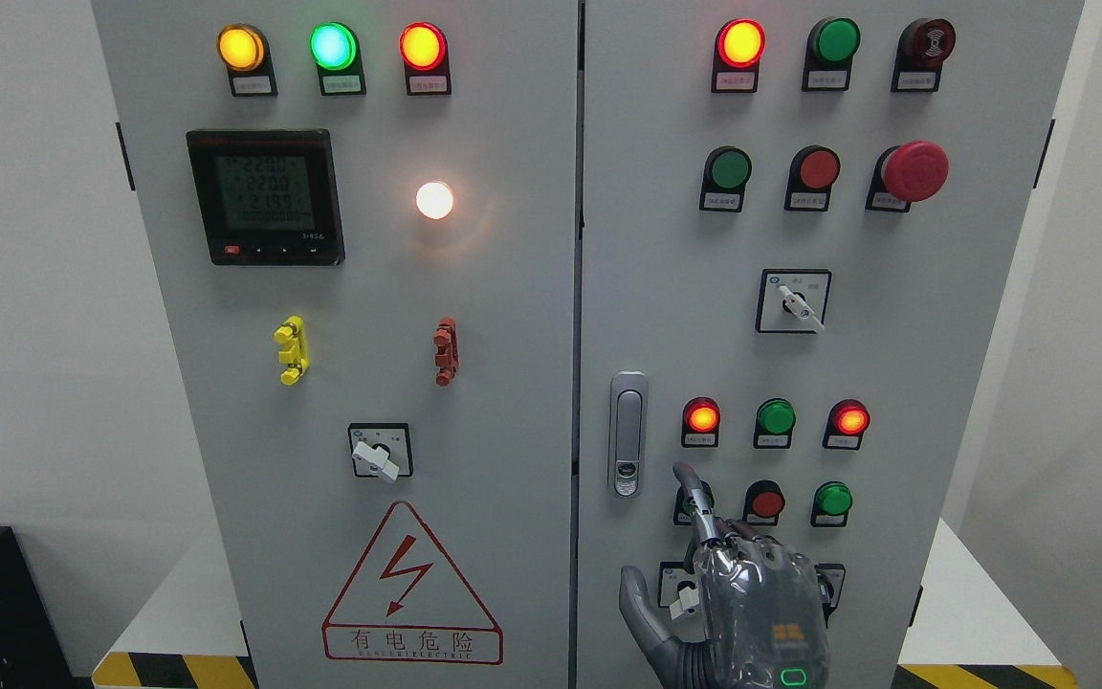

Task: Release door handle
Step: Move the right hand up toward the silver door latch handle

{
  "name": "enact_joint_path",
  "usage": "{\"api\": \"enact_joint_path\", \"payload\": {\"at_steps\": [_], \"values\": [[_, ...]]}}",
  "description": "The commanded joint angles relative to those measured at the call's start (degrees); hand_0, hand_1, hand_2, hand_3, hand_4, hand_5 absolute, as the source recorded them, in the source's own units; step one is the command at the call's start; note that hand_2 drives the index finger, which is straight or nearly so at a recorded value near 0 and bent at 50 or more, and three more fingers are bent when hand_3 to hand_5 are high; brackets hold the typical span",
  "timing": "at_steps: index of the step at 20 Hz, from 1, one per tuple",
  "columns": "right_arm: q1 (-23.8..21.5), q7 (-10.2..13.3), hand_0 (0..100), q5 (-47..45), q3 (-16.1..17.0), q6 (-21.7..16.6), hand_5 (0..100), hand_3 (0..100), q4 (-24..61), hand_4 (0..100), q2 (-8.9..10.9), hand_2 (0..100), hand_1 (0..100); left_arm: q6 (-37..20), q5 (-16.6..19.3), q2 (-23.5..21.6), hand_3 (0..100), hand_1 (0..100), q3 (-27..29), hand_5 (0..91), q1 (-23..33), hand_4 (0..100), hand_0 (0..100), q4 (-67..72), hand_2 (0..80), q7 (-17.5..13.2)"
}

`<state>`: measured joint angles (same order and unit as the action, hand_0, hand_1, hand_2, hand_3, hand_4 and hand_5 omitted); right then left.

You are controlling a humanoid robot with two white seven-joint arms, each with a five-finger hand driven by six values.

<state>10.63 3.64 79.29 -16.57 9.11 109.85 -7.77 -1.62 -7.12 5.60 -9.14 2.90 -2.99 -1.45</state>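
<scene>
From the head camera, a grey metal electrical cabinet (513, 316) with two doors fills the frame. On the right door, close to the centre seam, sits the silver vertical door handle (628, 433), an oblong latch plate with a keyhole at its lower end, lying flush against the panel.

The right robot hand (716, 584), wrapped in clear plastic with a dark metal frame, rises from the bottom edge just right of the middle. It is below and slightly right of the handle and not touching it. One finger (694, 498) points upward toward the handle's lower end, the thumb sticks out to the left, and the remaining fingers look relaxed; it holds nothing.

Right of the handle runs a row of lamps, with a lit red indicator lamp (701, 417) nearest it. Higher up is a large red mushroom emergency button (914, 170). The left door carries a black digital meter (266, 197), a glowing white lamp (434, 200) and a red-bordered triangular lightning warning sticker (410, 588).
</scene>
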Motion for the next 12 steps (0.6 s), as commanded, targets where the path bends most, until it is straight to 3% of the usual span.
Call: {"api": "enact_joint_path", "payload": {"at_steps": [1,12], "values": [[0.44,0.40,39,1.84,-3.38,0.30,74,71,-2.98,72,-0.05,0,26,0.04,0.00,-0.06,11,0,0.00,0.0,0.00,0,0,0.00,4.3,-0.04],[3.43,0.31,39,2.28,-3.99,2.32,75,71,-6.31,72,-0.14,0,26,-0.05,0.00,-0.06,11,0,0.00,0.0,0.00,1,0,0.00,4.4,-0.04]]}}
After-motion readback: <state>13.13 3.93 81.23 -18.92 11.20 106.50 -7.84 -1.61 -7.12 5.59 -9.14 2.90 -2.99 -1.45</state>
